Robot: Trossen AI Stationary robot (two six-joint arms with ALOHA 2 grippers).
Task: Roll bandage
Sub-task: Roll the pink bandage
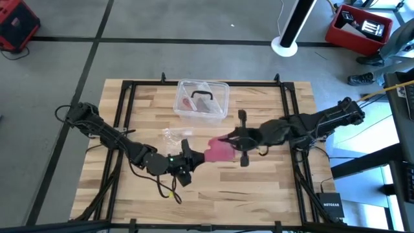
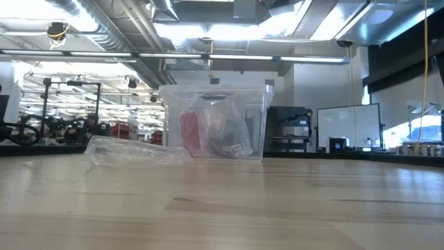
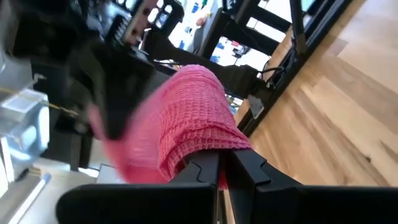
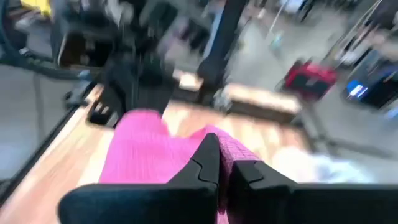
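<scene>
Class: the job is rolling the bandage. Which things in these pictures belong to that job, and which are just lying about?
Part of the job: bandage; left gripper, shut on it; right gripper, shut on it.

Lying about: clear plastic box; crumpled wrapper.

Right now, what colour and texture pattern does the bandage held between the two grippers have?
Pink-red, with a fine crinkled woven weave: the bandage shows it best in the left wrist view.

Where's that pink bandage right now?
In the high view the bandage hangs mid-table, pinched between the left gripper and right gripper, just in front of the clear box.
</scene>
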